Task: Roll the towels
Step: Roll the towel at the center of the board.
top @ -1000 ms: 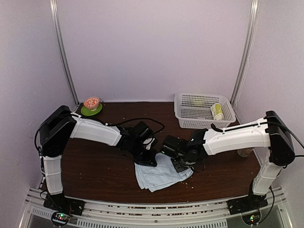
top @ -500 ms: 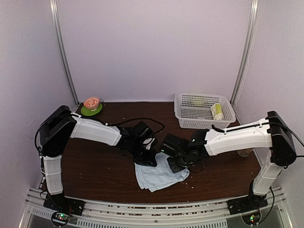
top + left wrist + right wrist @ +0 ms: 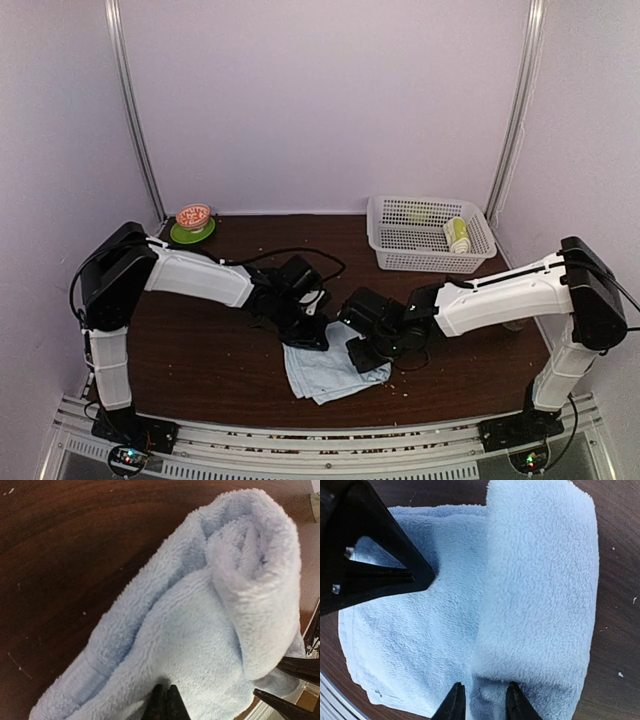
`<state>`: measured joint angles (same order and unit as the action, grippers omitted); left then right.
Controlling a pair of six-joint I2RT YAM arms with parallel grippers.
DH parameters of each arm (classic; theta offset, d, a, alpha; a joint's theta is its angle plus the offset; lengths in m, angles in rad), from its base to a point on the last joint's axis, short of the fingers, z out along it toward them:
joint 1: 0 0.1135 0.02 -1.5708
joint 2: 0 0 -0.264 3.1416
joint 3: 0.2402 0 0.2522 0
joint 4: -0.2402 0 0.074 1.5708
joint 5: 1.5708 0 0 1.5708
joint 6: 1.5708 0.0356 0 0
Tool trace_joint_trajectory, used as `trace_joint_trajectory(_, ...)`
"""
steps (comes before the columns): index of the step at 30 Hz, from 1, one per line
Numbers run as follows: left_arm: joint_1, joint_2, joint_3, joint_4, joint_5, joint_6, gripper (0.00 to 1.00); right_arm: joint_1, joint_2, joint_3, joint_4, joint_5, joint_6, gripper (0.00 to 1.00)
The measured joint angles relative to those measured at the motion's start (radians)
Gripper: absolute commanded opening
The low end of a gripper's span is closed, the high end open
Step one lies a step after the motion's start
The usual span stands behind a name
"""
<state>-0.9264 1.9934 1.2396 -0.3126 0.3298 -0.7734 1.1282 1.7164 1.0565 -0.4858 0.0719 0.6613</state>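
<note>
The pale-blue towel (image 3: 322,376) is lying on the dark wooden table (image 3: 200,350), near its front edge and between the two arms; it is part rolled, with a thick roll (image 3: 540,580) sitting along one side and a flat, single-layer stretch (image 3: 410,645) spreading out beside it; the roll's open end is showing its spiral in the left wrist view; the left gripper (image 3: 165,706) is pressing down on the flat stretch with its jaws fully together, gripping nothing between them; the right gripper (image 3: 484,705) is standing at the near end of the roll with its jaws narrowly parted, the roll's inner edge lying between the tips, and the cloth there is not looking squeezed; the two grippers are working close together, just beside one another over the towel; the lime-green towel (image 3: 457,235) is sitting already rolled in the white basket (image 3: 415,260) at the back right of the table, well apart from the arms; at the back left a small patterned bowl (image 3: 193,214) is resting on a green plate (image 3: 185,237)
</note>
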Motion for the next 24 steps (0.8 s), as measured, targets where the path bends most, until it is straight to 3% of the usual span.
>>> trace_joint_trajectory(13,0.000,-0.180,-0.037,-0.005,-0.014,-0.002,0.00,-0.002,0.000,-0.125,0.246,-0.066,0.023,0.37)
trace_joint_trajectory(24,0.000,-0.061,0.043,0.113,0.031,-0.025,0.00,-0.002,-0.007,-0.165,0.341,-0.071,0.047,0.39)
